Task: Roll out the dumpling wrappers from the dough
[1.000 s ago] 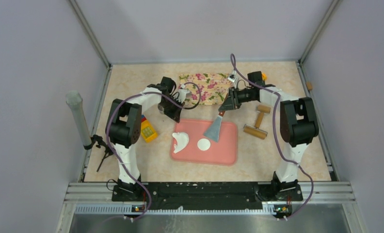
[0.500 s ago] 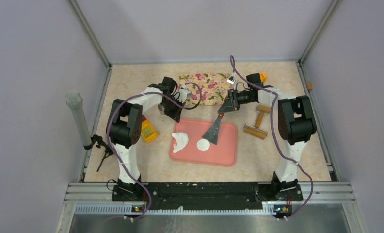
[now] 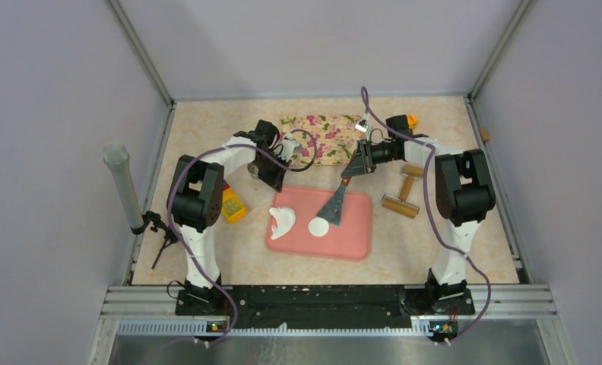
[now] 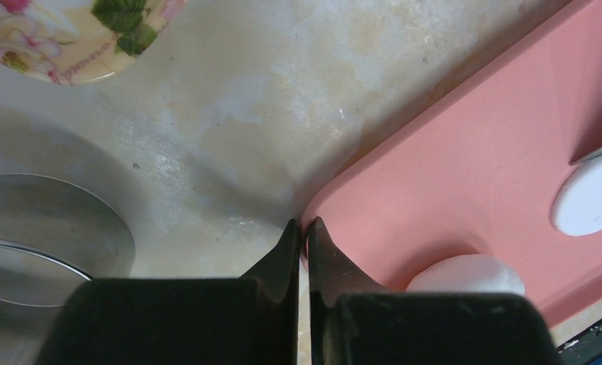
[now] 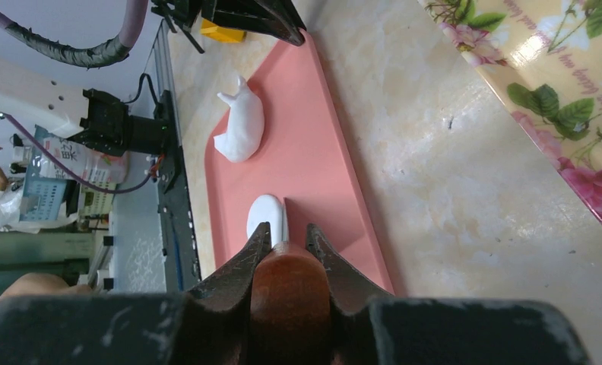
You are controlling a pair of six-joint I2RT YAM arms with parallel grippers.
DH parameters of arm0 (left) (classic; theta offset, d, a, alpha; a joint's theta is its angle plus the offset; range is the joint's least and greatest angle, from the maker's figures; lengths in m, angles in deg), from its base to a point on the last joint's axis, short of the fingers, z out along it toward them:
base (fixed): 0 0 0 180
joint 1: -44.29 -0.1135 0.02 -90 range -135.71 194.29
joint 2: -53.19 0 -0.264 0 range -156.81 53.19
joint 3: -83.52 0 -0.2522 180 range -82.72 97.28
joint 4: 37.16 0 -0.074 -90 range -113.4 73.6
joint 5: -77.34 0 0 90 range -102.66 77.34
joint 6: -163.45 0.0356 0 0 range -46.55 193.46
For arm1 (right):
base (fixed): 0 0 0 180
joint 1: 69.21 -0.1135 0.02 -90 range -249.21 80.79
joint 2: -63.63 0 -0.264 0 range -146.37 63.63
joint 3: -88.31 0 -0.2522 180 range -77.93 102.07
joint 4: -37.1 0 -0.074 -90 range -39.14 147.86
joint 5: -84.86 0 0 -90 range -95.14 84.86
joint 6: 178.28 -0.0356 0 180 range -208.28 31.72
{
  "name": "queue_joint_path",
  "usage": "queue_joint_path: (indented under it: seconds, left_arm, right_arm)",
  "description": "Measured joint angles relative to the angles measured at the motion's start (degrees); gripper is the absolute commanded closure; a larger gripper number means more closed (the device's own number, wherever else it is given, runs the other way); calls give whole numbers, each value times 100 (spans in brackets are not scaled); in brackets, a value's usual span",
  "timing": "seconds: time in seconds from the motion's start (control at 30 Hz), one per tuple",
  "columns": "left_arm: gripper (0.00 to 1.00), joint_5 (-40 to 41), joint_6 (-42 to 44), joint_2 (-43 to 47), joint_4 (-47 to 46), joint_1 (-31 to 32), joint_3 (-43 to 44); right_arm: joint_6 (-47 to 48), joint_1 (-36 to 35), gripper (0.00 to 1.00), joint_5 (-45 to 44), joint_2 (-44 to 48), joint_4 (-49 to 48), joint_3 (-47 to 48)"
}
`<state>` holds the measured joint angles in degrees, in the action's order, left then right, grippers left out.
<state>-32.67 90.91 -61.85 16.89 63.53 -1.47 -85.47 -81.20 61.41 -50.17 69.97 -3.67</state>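
Pink mat (image 3: pixel 355 232): lies mid-worktop, nearest the arm bases, and carries both white pieces.
Wrapper (image 3: pixel 318 226): one neat round disc, flat on the mat's middle.
Dough (image 3: pixel 283 222): ragged leftover sheet at the mat's left end, near the disc but apart from it.
Scraper (image 3: pixel 334 203): metal blade slanting down from a brown handle. Its front edge sits at the wrapper's far rim — touching or just short, I cannot tell.
Right hand (image 3: pixel 353 170): pinching the scraper's handle.
Left hand (image 4: pixel 302 232): fingers pinching the mat's edge at its far left corner, near the ring cutter (image 4: pixel 70 220).
Beyond: floral tray (image 3: pixel 328 141) at the back, rolling pin (image 3: pixel 403 194) off to the right.
Change: a second ago the blade stood further right, clear of the disc. It has swung nearer and leftward to meet it, while the left hand has not stirred.
Meaning: probably the start of sliding under the wrapper to lift it — one disc is cut and there is more dough to work.
Views: only the top view shows the whole blade against the disc. The right wrist view shows the clamped handle. The left wrist view shows the closed fingers and the cutter, which the arm partly hides from above.
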Motion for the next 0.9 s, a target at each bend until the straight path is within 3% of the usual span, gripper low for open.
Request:
queue_joint_path:
  seconds: [0.9]
  left_arm:
    - [100, 35, -66, -26, 28, 0, 35]
  right_arm:
    - [15, -24, 100, 431, 15, -66, -39]
